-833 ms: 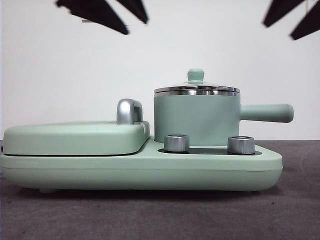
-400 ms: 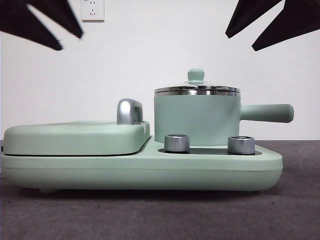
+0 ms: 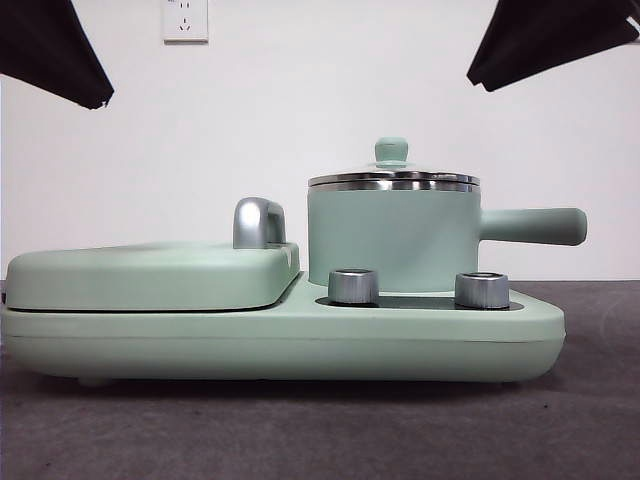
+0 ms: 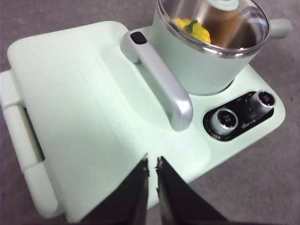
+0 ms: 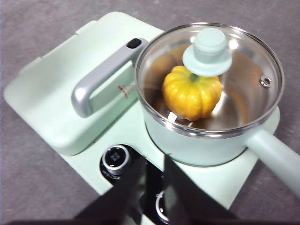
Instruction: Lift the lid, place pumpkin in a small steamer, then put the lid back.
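The small steamer (image 3: 390, 240) stands on the right half of a mint-green appliance base, handle pointing right. The lid (image 3: 393, 180) sits on its rim, knob up. In the right wrist view the pumpkin (image 5: 190, 96) lies inside the steamer (image 5: 187, 140) under the lid (image 5: 243, 70). It also shows in the left wrist view (image 4: 197, 29) through the lid (image 4: 243, 18). My right gripper (image 5: 154, 159) hangs empty above the base's knobs, jaws a narrow gap apart. My left gripper (image 4: 152, 161) is shut and empty above the flat griddle cover. Both are high, clear of the steamer.
The wide griddle cover (image 3: 150, 275) with its chrome handle (image 3: 258, 222) fills the left of the base (image 3: 300, 345). Two silver knobs (image 3: 353, 286) stand in front of the steamer. Black arm tips show at the top corners (image 3: 50, 50) (image 3: 550, 40). Grey tabletop lies around.
The left arm's black tips have drawn outward and down, the right arm's slightly inward. The steamer, lid and base have not moved.
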Controlling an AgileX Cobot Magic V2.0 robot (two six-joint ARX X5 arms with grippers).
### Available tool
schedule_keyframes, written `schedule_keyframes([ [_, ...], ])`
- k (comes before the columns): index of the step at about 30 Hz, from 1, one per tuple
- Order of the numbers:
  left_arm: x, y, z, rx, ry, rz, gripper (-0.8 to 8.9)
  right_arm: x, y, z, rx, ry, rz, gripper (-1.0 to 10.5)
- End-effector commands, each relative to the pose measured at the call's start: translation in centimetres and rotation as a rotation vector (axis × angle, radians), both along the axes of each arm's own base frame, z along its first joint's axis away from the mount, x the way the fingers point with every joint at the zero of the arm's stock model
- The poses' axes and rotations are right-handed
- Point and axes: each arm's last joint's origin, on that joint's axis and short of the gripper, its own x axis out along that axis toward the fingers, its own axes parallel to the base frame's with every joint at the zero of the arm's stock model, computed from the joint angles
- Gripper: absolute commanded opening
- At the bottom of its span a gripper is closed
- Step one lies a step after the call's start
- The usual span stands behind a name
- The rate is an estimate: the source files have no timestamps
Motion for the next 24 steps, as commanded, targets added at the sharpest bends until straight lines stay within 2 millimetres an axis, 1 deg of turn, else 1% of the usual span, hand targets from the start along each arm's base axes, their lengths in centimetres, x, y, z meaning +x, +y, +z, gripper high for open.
schedule_keyframes([
  [1, -0.2, 0.0, 0.1, 0.005, 0.005, -0.008, 0.07, -0.1, 0.2, 0.2, 0.009, -0.005, 0.023, 0.2],
  [13, -0.2, 0.0, 0.3, -0.002, -0.016, -0.013, 0.06, -0.1, 0.2, 0.2, 0.010, -0.007, 0.023, 0.2],
  [14, -0.3, 0.2, 0.5, 0.036, -0.052, -0.029, 0.07, -0.1, 0.2, 0.2, 0.010, -0.007, 0.023, 0.2],
  [16, -0.5, 1.0, 0.6, 0.050, -0.096, -0.012, 0.07, -0.1, 0.2, 0.2, 0.010, -0.007, 0.023, 0.2],
  [20, -1.0, 3.0, 0.7, 0.009, -0.206, 0.085, 0.07, -0.1, 0.2, 0.2, 0.010, -0.007, 0.023, 0.2],
  [24, -2.0, 4.8, 0.1, -0.018, -0.292, 0.190, 0.07, -0.1, 0.2, 0.2, 0.011, -0.008, 0.023, 0.2],
])
